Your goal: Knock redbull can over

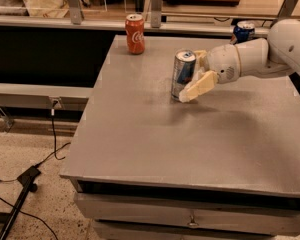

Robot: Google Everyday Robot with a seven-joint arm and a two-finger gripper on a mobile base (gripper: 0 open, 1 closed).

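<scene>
The redbull can [182,73], slim and silver with blue panels, stands about upright on the grey table [155,134], left of the table's middle. My gripper [191,77] comes in from the right at can height. Its cream fingers [199,85] are spread, one in front of the can's lower right side and one behind its top right. The near fingertip overlaps the can's base; I cannot tell if it touches. The gripper holds nothing.
An orange-red Coca-Cola can [135,33] stands at the table's far left corner. A dark-blue Pepsi can [243,32] stands at the far edge behind my white arm [270,51]. A ledge runs behind the table. Cables and a stand leg [20,194] lie on the floor at left.
</scene>
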